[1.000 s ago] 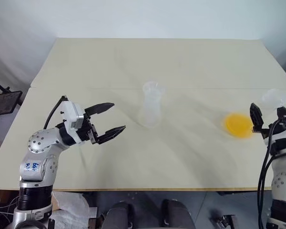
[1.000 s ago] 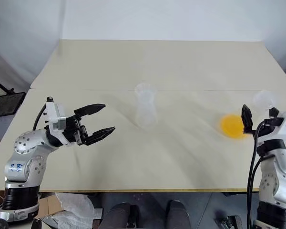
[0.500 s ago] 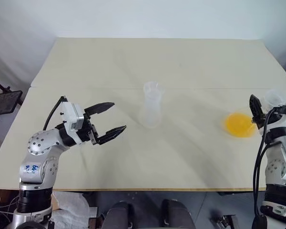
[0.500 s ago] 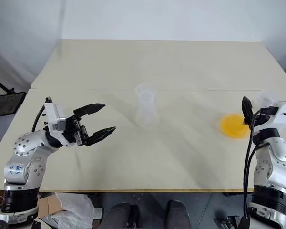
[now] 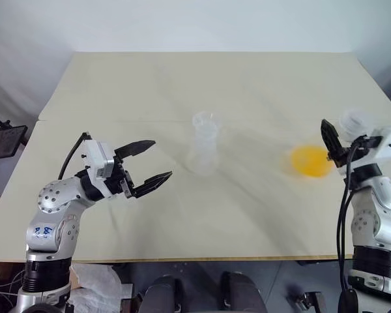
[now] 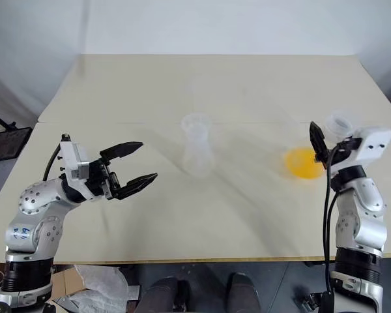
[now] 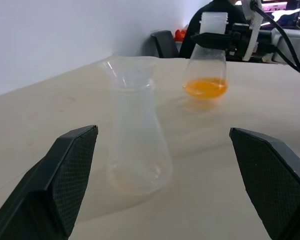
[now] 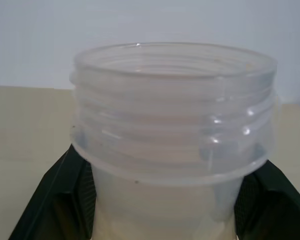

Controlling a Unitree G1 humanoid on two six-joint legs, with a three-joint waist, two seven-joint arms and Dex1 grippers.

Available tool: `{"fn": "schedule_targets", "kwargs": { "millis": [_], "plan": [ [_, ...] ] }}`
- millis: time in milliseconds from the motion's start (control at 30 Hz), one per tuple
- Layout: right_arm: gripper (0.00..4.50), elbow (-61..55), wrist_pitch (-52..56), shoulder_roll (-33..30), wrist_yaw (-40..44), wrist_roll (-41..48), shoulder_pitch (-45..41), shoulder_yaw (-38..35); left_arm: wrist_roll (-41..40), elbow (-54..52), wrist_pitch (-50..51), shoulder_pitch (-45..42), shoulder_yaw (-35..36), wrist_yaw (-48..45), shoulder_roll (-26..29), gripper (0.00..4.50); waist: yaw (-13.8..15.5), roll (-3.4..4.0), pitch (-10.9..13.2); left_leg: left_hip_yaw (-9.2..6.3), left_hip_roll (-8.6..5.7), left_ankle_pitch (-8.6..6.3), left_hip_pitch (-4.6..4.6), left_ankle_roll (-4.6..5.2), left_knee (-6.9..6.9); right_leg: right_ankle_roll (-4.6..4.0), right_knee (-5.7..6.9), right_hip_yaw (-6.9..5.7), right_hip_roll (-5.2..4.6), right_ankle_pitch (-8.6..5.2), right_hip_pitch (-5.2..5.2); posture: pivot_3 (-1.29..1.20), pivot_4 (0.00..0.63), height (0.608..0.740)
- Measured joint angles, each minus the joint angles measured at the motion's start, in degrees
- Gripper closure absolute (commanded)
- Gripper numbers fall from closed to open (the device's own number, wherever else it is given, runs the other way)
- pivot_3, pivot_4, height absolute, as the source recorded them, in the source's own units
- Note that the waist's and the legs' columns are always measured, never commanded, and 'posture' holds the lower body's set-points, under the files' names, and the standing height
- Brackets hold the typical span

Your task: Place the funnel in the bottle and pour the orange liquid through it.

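Gripping flask, right claw half-hidden

No legible text — none anywhere

The right gripper, standing open around the neck of the wide-mouthed flask a second ago, has closed on that neck. The flask with its orange liquid has since been carried toward the table's centre, closer to the bottle.
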Motion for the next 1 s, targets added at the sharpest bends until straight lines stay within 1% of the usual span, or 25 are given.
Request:
{"fn": "schedule_targets", "kwargs": {
  "millis": [133, 200, 300, 400, 500, 633, 767, 867, 933, 1000],
  "plan": [
    [1.76, -3.6, 0.5, -0.8, 0.4, -5.2, -3.7, 7.2, 0.0, 0.2, -0.2, -0.9, -0.1, 0.8, -0.3, 0.00, 0.1, 0.00, 0.0, -0.02, -0.02, 0.00, -0.01, 0.00, 0.01, 0.00, 0.00, 0.00, -0.02, 0.00, 0.00, 0.00, 0.150, 0.740],
    [1.76, -5.2, 0.8, -2.5, 0.5, -10.3, -5.8, 12.0, 0.0, 0.9, -0.3, -1.0, 0.0, 1.8, -1.1, 0.00, 0.3, 0.00, 0.0, -0.07, -0.05, 0.00, -0.04, 0.00, 0.02, 0.00, 0.00, -0.03, -0.05, 0.00, 0.01, 0.00, 0.150, 0.740],
    [1.76, -5.3, 0.8, -2.8, 0.6, -14.4, -8.7, 16.3, -0.1, 2.2, -0.2, -1.6, 0.1, 3.0, -2.3, 0.00, 0.3, -0.02, 0.0, -0.10, -0.06, 0.00, -0.10, 0.00, 0.05, 0.00, -0.02, -0.09, -0.05, 0.00, 0.01, 0.00, 0.150, 0.740],
    [1.76, -3.1, -1.5, -1.8, -0.6, -18.5, -12.8, 18.6, -0.1, 2.3, -0.3, -2.1, 0.0, 3.6, -2.5, 0.00, 0.1, -0.02, 0.0, -0.10, -0.05, 0.00, -0.09, 0.00, 0.03, 0.01, -0.01, -0.11, -0.03, 0.00, -0.01, 0.00, 0.150, 0.740],
    [1.76, -0.2, -6.5, -1.8, -2.4, -25.3, -15.9, 21.6, -0.1, 2.3, -0.7, -2.2, -0.5, 4.2, -3.1, 0.00, 0.1, -0.02, 0.0, -0.11, -0.06, 0.00, -0.10, 0.00, 0.02, 0.00, -0.01, -0.12, -0.04, 0.00, -0.02, 0.00, 0.150, 0.740],
    [1.76, 4.1, -15.0, -2.2, -5.0, -34.2, -17.1, 25.7, 0.0, 2.3, -0.8, -2.1, -1.2, 4.9, -3.6, 0.00, 0.1, -0.02, 0.0, -0.12, -0.06, 0.00, -0.10, 0.00, 0.02, 0.01, -0.02, -0.13, -0.04, 0.00, -0.02, 0.00, 0.150, 0.740],
    [1.76, 7.0, -21.2, -2.1, -8.6, -39.5, -19.1, 27.2, 0.2, 2.3, -1.5, -1.7, -1.3, 5.3, -3.6, 0.00, -0.3, -0.02, 0.0, -0.12, -0.04, 0.01, -0.11, -0.01, 0.00, 0.00, -0.02, -0.14, -0.04, 0.00, -0.02, 0.00, 0.150, 0.740],
    [1.76, 8.2, -23.7, -2.0, -11.5, -44.2, -21.1, 27.9, 0.4, 2.3, -1.9, -1.7, -1.7, 5.5, -3.6, 0.00, -0.6, -0.02, 0.0, -0.16, -0.02, 0.01, -0.12, -0.02, -0.01, 0.00, -0.02, -0.18, -0.03, 0.00, -0.02, 0.00, 0.150, 0.740],
    [1.76, 8.5, -24.2, -2.0, -12.2, -45.5, -21.5, 28.3, 0.6, 2.3, -1.9, -1.7, -1.7, 5.7, -3.7, 0.00, -0.8, -0.02, 0.0, -0.17, -0.03, 0.01, -0.12, -0.02, -0.01, 0.00, -0.02, -0.18, -0.04, 0.00, -0.01, 0.00, 0.150, 0.740],
    [1.76, 9.3, -25.8, -1.9, -13.9, -49.5, -22.3, 30.4, 0.8, 2.3, -2.3, -1.7, -2.2, 6.2, -4.3, 0.00, -1.3, -0.02, 0.0, -0.19, -0.03, 0.01, -0.12, -0.02, -0.04, 0.00, -0.03, -0.19, -0.04, 0.00, -0.01, 0.00, 0.150, 0.740]
  ]
}}
